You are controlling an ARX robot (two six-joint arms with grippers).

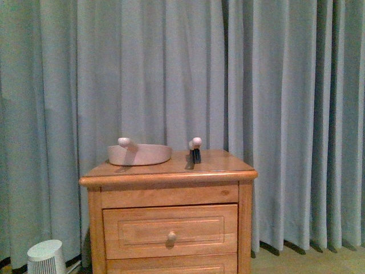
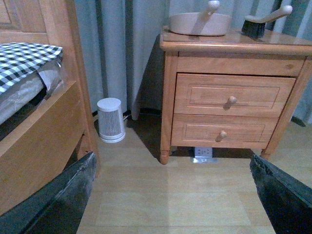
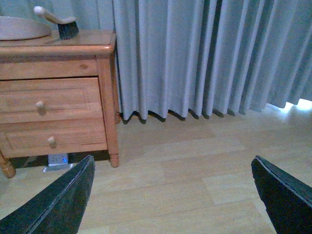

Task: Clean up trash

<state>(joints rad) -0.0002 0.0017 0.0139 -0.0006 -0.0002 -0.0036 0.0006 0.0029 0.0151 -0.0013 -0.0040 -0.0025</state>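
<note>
Over floor (image 3: 195, 161) — left claw (image 2: 173, 192), right claw (image 3: 173, 195), splayed

Front faces the nightstand (image 1: 171, 178); both wrists (low) share it.

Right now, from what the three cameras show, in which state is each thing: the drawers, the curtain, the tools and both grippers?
Upper drawer: closed.
Lower drawer: closed.
Curtain: drawn shut.
Dustpan: resting on the nightstand, handle raised.
Brush: standing on its bristles beside the dustpan, apart from it.
White floor unit: upright.
Left gripper: open, empty.
Right gripper: open, empty.
Trash: not in view.
</note>
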